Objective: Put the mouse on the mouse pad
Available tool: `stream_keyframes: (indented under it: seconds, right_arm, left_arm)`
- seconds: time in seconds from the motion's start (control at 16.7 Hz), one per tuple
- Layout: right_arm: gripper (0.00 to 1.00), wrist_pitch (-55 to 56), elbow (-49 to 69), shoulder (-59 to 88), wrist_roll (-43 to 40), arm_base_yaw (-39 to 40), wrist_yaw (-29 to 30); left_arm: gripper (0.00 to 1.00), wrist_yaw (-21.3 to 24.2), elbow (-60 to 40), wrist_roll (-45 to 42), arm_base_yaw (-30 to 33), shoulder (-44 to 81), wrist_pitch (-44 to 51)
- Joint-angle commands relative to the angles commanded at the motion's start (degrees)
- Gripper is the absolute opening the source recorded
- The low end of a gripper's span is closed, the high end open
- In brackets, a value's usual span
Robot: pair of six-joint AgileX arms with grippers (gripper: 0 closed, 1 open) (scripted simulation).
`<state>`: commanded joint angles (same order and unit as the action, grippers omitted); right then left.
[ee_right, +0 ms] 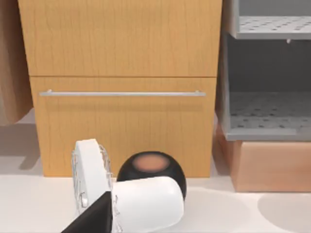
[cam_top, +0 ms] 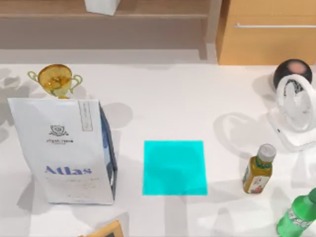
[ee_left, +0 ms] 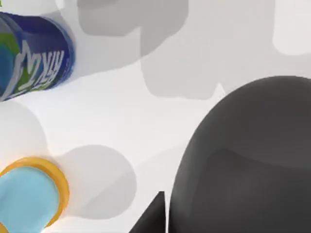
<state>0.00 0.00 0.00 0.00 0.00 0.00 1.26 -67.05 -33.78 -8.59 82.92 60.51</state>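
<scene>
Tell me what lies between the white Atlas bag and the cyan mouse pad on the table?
Nothing. In the top view, the strip of white table between the Atlas bag and the mouse pad is bare, crossed by soft shadow.

Left wrist downward, right wrist level

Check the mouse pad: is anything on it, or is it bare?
Bare. In the top view the cyan mouse pad lies flat on the table with nothing resting on it.

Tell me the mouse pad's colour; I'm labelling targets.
Plain bright cyan, no pattern; the mouse pad shows best in the top view.
</scene>
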Motion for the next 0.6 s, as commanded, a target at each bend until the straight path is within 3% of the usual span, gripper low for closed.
stream_keyframes:
  seconds: [0.3, 0.6]
  right_arm:
    - [1.00, 0.00, 0.00, 0.00, 0.00, 0.00, 0.00]
    - [1.00, 0.00, 0.00, 0.00, 0.00, 0.00, 0.00]
  left_arm:
    - [0.00, 2.39, -15.33, -23.92, 6.71, 7.68, -1.64]
    - [0.00, 5.39, -28.50, -52.82, 20.01, 21.28, -0.10]
